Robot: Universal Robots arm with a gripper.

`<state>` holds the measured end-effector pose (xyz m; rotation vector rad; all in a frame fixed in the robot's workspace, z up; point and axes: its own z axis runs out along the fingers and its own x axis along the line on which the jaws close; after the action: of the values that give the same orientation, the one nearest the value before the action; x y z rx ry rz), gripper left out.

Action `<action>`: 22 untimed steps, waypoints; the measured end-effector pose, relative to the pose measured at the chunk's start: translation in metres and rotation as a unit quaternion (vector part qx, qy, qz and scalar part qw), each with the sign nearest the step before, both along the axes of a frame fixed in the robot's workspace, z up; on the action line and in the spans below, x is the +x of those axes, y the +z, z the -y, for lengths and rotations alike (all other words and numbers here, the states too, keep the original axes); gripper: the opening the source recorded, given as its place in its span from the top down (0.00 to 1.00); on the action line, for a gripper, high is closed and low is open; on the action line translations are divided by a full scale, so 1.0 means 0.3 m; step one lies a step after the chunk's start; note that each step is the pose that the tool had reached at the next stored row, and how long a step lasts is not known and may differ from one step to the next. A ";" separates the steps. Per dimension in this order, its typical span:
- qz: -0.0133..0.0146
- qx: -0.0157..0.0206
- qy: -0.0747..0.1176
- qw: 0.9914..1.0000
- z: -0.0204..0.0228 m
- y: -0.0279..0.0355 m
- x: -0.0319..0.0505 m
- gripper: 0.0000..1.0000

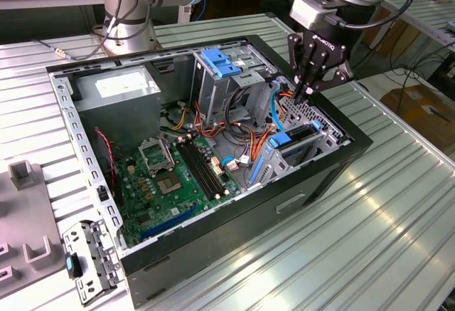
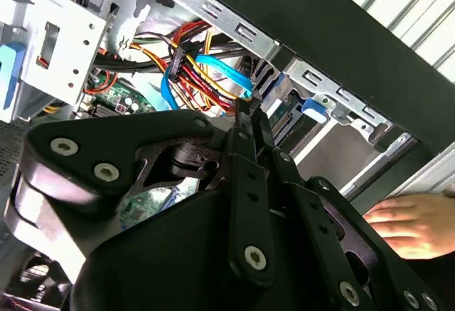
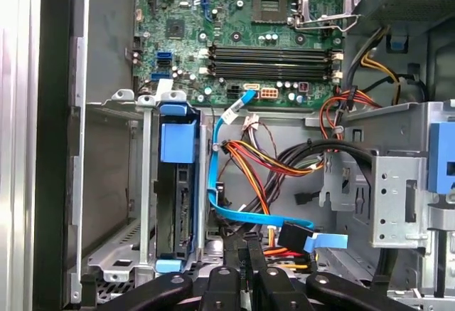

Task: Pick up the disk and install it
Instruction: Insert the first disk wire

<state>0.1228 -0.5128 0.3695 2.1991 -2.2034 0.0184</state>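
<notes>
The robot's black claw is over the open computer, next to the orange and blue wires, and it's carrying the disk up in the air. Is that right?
Not quite. The gripper is over the open computer case by the cables, but it carries nothing. In the first wrist view the disk with its blue rails already sits in the drive cage.

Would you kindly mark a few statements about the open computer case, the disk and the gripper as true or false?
1. The black gripper hangs over the open black computer case. True.
2. The gripper's fingers are spread wide apart. False: they are shut together.
3. The disk with blue plastic rails sits in the grey metal drive bay. True.
4. A person's hand shows in the second wrist view. True.
5. The green motherboard lies outside the case on the table. False: it is mounted inside.
</notes>
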 end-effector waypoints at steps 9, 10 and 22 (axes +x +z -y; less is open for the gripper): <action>0.000 0.000 -0.016 1.000 0.079 -0.021 0.000 0.84; 0.001 0.000 -0.016 1.000 0.086 -0.022 -0.002 0.84; 0.012 0.002 -0.024 1.000 0.117 -0.055 -0.045 0.84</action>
<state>0.1093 -0.5478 0.3531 2.1595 -2.2688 0.0405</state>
